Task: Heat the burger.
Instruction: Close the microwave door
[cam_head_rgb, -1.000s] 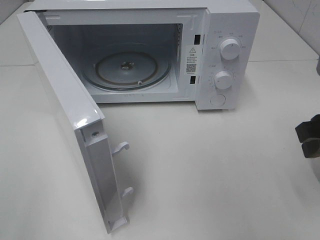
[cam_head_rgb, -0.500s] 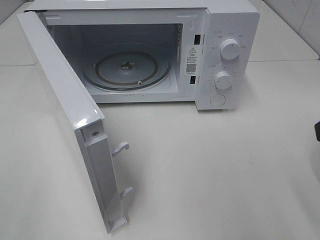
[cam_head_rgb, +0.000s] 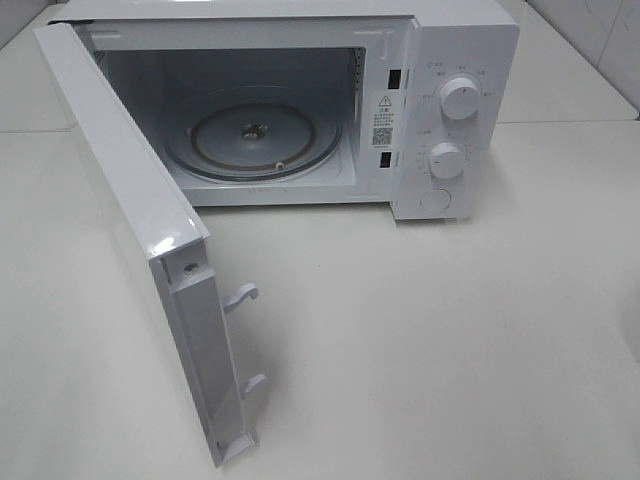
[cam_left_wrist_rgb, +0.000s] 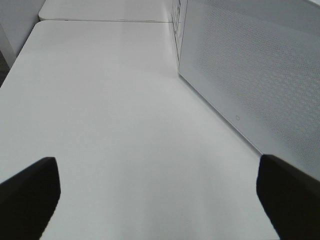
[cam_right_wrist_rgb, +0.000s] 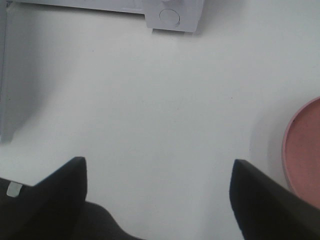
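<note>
Microwave (cam_head_rgb: 300, 110) stands at the back of the desk (cam_head_rgb: 420, 330), door (cam_head_rgb: 130, 220) swung wide toward my left side, cavity bare. Glass turntable (cam_head_rgb: 250, 140) sits clean and centred inside. Two knobs (cam_head_rgb: 460, 98) on the panel at right; round button below them.

Burger: not in any view. Can't place it. Only clue is a pink dish (cam_right_wrist_rgb: 305, 150), its rim showing at the edge of the right wrist view, on the desk off to the right of the microwave. What shows of the dish is bare. I'd judge the burger lies somewhere out that way, outside the high camera's frame.

Left pincer (cam_left_wrist_rgb: 155, 195): fingers wide apart, nothing between them, hovering over bare desk beside the outer face of the open door. Right pincer (cam_right_wrist_rgb: 160, 195): also spread, empty, looking down at desk in front of the panel, dish just off to one side.

Neither arm shows in the high view.

Step in hand, as I read it: fetch the burger with the right arm. Notes to self:
- Swing the right wrist toward the dish until the whole rim is in frame before committing.
- Grip the bun low on its sides, light squeeze; layers may slide.
- Keep the left arm clear of the door; a nudge would swing it into the loading path.
- Carry in low under the cavity roof, set down on turntable centre.
</note>
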